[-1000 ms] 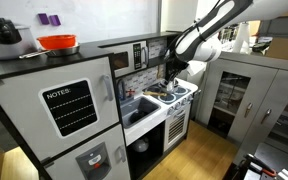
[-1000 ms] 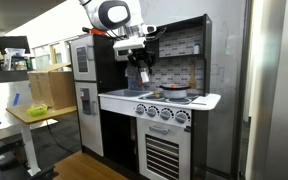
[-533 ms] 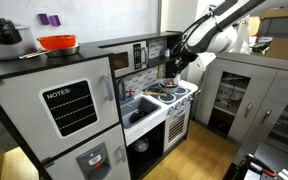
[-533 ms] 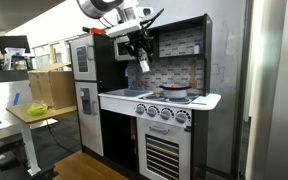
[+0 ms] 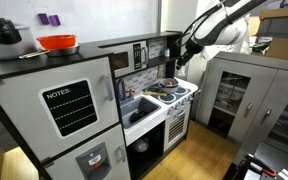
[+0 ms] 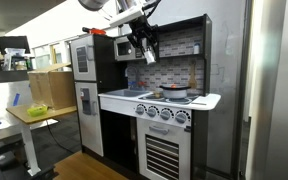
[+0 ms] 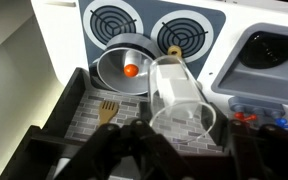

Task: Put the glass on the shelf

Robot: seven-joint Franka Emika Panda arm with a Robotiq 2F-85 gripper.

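My gripper (image 5: pixel 182 64) is shut on a clear glass (image 6: pixel 148 57) and holds it in the air above the toy stove, in front of the hutch. In the wrist view the glass (image 7: pixel 180 98) sits between the two black fingers (image 7: pixel 184 142), its rim towards the camera. The shelf is the dark grey flat top of the hutch (image 5: pixel 134 43), joined to a small silver-fronted microwave (image 5: pixel 139 55). It also shows in an exterior view (image 6: pixel 179 19), above the level of the gripper (image 6: pixel 144 46).
Below the glass are the stove burners (image 7: pixel 115 19) and a silver pan holding an orange ball (image 7: pixel 130 69). The sink (image 7: pixel 277 49) lies beside them. A red bowl (image 5: pixel 57 43) and a large pot stand on the fridge top. A tall grey cabinet (image 5: pixel 244 95) stands nearby.
The gripper has risen with the glass, from just above the stove to about microwave height, close under the hutch top. The glass has stayed in the fingers.
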